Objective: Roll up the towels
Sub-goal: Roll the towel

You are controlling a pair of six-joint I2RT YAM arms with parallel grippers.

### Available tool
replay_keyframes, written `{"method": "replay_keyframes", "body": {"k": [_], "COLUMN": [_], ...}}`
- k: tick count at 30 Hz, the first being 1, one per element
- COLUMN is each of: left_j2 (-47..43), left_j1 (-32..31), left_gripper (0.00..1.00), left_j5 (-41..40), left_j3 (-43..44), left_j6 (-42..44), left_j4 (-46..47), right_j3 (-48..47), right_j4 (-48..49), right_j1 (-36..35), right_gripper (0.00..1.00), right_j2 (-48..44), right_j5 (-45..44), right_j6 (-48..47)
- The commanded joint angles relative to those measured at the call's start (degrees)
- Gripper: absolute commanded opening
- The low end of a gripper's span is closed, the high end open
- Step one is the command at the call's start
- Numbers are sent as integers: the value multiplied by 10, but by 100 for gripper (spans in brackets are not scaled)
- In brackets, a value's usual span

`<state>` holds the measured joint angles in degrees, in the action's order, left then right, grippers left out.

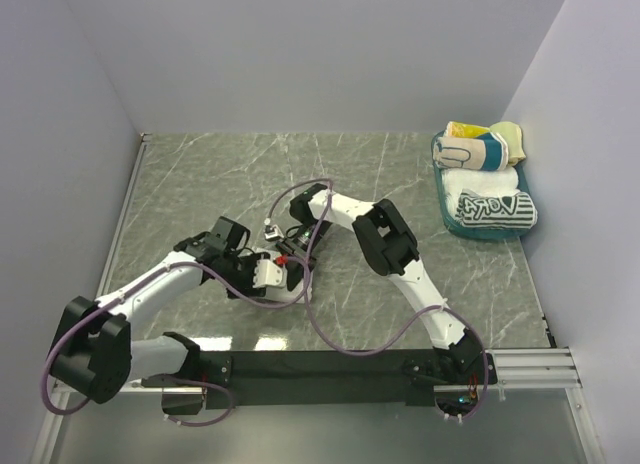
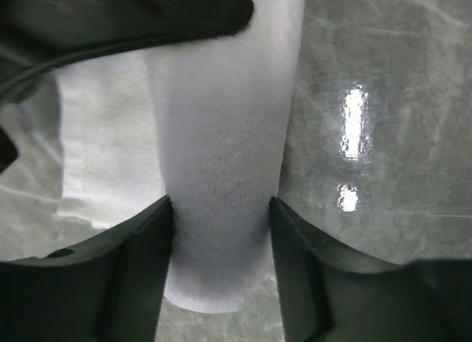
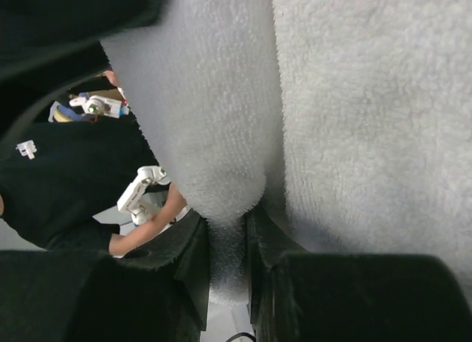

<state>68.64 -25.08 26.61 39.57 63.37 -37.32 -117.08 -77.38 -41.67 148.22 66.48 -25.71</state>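
Observation:
A plain white towel (image 2: 221, 135), rolled into a thick tube, lies on the grey marbled table. My left gripper (image 2: 221, 209) is closing on one end of the roll, a finger on each side. My right gripper (image 3: 228, 239) is shut on a thin fold of the same towel (image 3: 214, 99). In the top view the two grippers, left (image 1: 262, 272) and right (image 1: 290, 249), meet at the table's middle and hide most of the towel. Several rolled towels, among them a striped one (image 1: 480, 149) and a white one with dark print (image 1: 492, 208), lie at the back right.
Several rolled towels lie in a teal tray (image 1: 440, 189) against the right wall. Purple cables loop from both arms over the table's middle. White walls close the left, back and right sides.

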Motion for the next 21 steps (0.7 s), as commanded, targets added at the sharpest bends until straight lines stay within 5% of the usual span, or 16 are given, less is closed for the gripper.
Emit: {"method": "replay_keyframes", "body": {"k": [1, 9, 13, 21], "left_j2": [25, 127, 166, 287], "left_j1": [-22, -28, -28, -19], "left_gripper": [56, 24, 9, 7], "left_j5": [-30, -44, -40, -33], "left_j3": [-26, 22, 44, 131], "left_j6": [10, -39, -62, -139], "left_j4": [37, -49, -90, -157], "right_j3": [31, 45, 19, 124], "right_j4": [60, 157, 188, 341], "right_j1": [-2, 32, 60, 124], "right_gripper": [0, 29, 57, 60], "right_j2": [30, -44, -93, -250], "right_j5": [-154, -212, -231, -335], "right_j6": [-22, 53, 80, 105]}}
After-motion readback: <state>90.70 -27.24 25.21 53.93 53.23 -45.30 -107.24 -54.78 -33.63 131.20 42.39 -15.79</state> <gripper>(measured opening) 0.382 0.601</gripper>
